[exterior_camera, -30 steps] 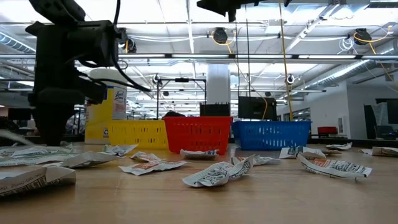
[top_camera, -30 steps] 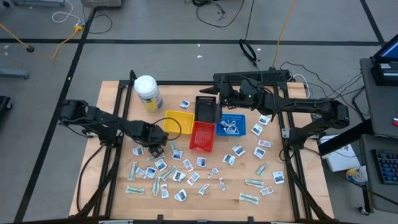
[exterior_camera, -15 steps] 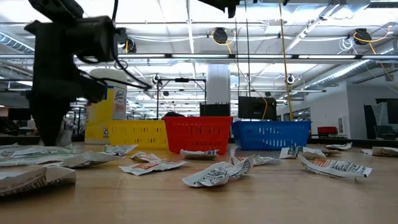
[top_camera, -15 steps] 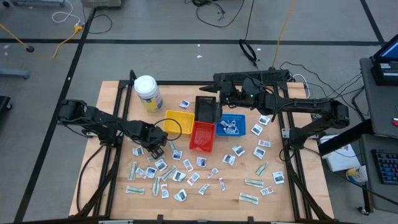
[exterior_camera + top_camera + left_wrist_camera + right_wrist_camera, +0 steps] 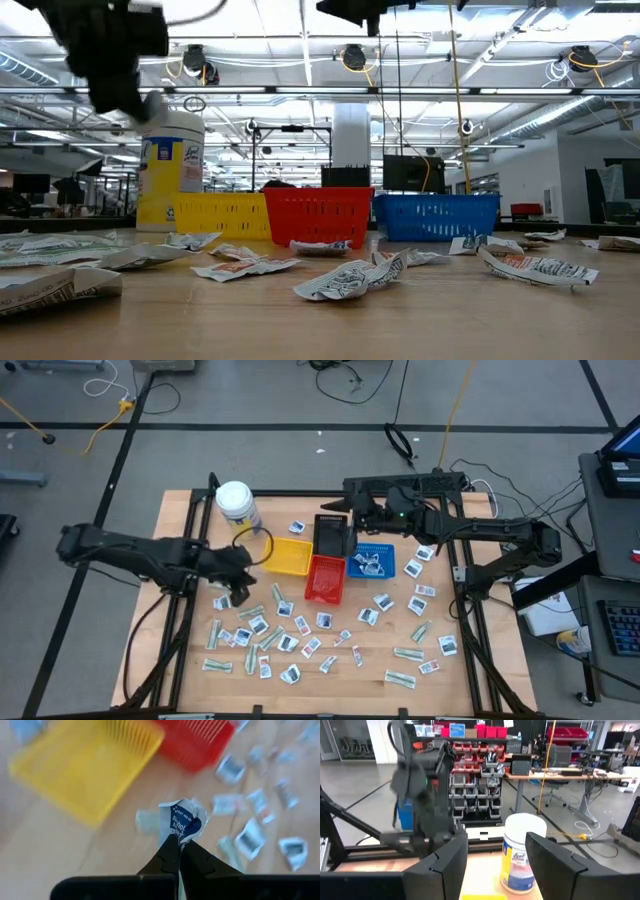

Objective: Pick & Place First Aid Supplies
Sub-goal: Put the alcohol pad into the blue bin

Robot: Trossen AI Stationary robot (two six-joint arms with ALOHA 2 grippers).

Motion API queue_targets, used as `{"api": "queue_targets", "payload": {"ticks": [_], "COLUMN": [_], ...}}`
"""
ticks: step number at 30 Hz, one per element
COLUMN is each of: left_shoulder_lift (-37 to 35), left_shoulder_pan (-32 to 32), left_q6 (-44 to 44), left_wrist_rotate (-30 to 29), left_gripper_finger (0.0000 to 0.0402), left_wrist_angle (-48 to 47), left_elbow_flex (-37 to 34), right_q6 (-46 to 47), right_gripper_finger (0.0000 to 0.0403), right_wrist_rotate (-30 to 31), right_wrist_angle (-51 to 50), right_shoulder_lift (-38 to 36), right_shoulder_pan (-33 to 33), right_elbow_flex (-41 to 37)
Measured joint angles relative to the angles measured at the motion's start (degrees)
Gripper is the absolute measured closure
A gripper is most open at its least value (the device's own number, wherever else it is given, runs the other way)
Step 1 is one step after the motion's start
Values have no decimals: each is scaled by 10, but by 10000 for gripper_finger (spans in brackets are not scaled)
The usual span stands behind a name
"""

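My left gripper (image 5: 179,851) is shut on one first aid packet (image 5: 183,821), a crumpled white square with blue print. In the high view it hangs above the table's left middle (image 5: 241,592), short of the yellow tray (image 5: 286,556). Many more packets (image 5: 300,642) lie flat across the table's near half. My right gripper (image 5: 496,862) stands open and level, high over the black tray (image 5: 333,536), with nothing between its fingers. In the low view the left arm (image 5: 112,48) shows blurred at the top left. My left gripper pinches the crumpled packet by its near edge (image 5: 178,837) between its two fingertips. The fingers slant down from the table's left side. The rest of the packet sticks out past the fingertips, bunched up and lifted clear of the table.
A red tray (image 5: 325,579) and a blue tray (image 5: 372,561) holding a few packets stand beside the yellow and black ones at mid-table. A white jar with a yellow label (image 5: 237,508) stands at the far left. Shelving and desks fill the room beyond.
My left gripper has risen from among the packets on the table, drawn back a little toward the table's left edge, and tipped from pointing steeply down to slanting. In the low view it has gone from table height to the top of the picture.
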Motion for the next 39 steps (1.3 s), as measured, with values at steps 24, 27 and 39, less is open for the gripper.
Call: {"api": "queue_targets", "payload": {"ticks": [24,27,39], "left_shoulder_lift": [197,231,276], "left_shoulder_pan": [128,134,158], "left_q6": [260,260,268], "left_wrist_rotate": [109,119,139], "left_gripper_finger": [401,401,401], "left_wrist_angle": [342,317,237], "left_elbow_flex": [163,207,302], "right_q6": [78,77,69], "right_gripper_finger": [206,206,240], "right_wrist_rotate": [-89,-90,-102], "right_wrist_angle": [-17,-45,-71], "right_shoulder_lift": [0,0,-1], "right_shoulder_pan": [7,8,10], "right_elbow_flex": [0,0,0]}}
